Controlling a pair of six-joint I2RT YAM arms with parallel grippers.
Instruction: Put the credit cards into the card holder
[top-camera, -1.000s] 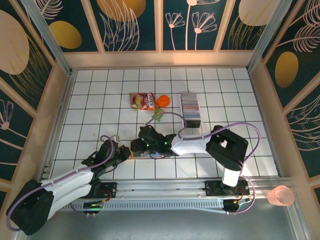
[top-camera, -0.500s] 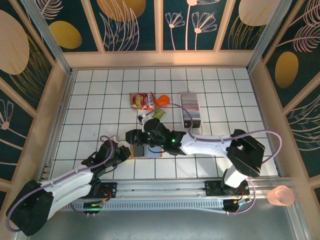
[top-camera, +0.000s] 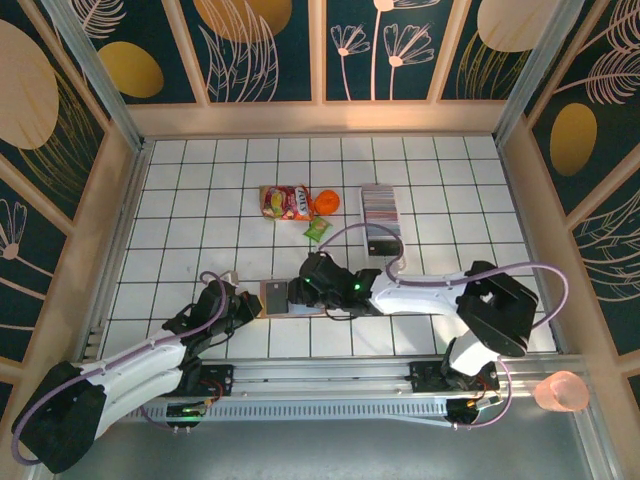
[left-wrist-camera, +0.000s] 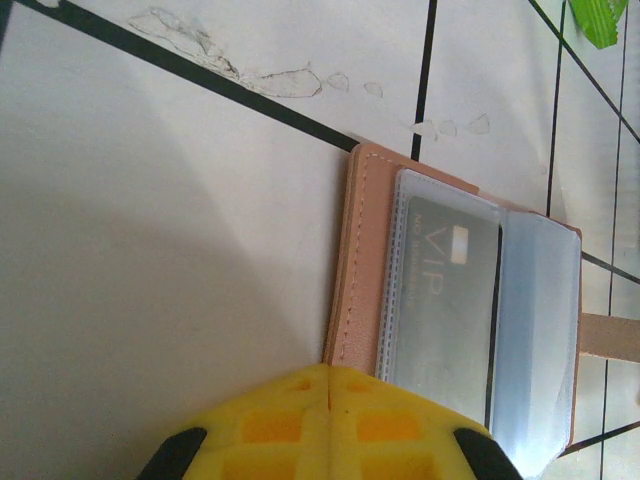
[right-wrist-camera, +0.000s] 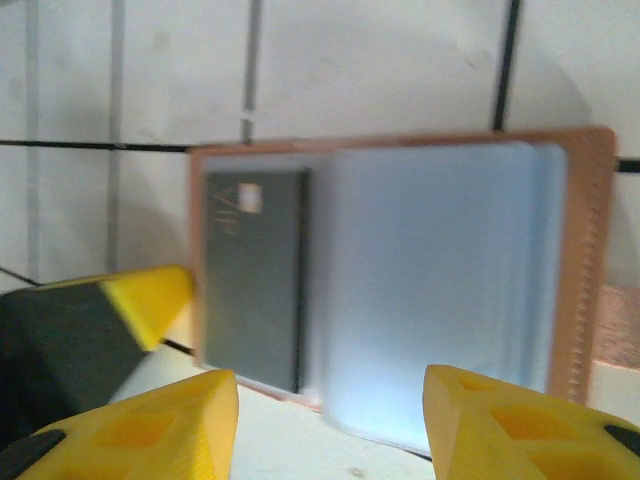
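The salmon-pink card holder (top-camera: 281, 309) lies open on the tiled table, its clear pockets up (left-wrist-camera: 365, 250) (right-wrist-camera: 585, 230). A dark grey card (left-wrist-camera: 445, 290) (right-wrist-camera: 255, 270) sits in its left pocket. My left gripper (top-camera: 252, 303) (left-wrist-camera: 330, 415) is shut, its yellow tips pressing on the holder's left edge. My right gripper (top-camera: 298, 292) (right-wrist-camera: 330, 420) hangs open just over the near edge of the pale pockets, nothing between its fingers. The credit cards (top-camera: 380, 212) stand as a dense striped row at the back right.
A red snack packet (top-camera: 285, 202), an orange object (top-camera: 326, 201) and a small green packet (top-camera: 317, 229) lie behind the holder. Wooden walls (top-camera: 120, 220) ring the table. A pink cup (top-camera: 561, 391) sits outside at the near right.
My right gripper has pulled back to the right off the holder's left side and opened wider, leaving the dark card in the pocket. The left gripper has stayed in place.
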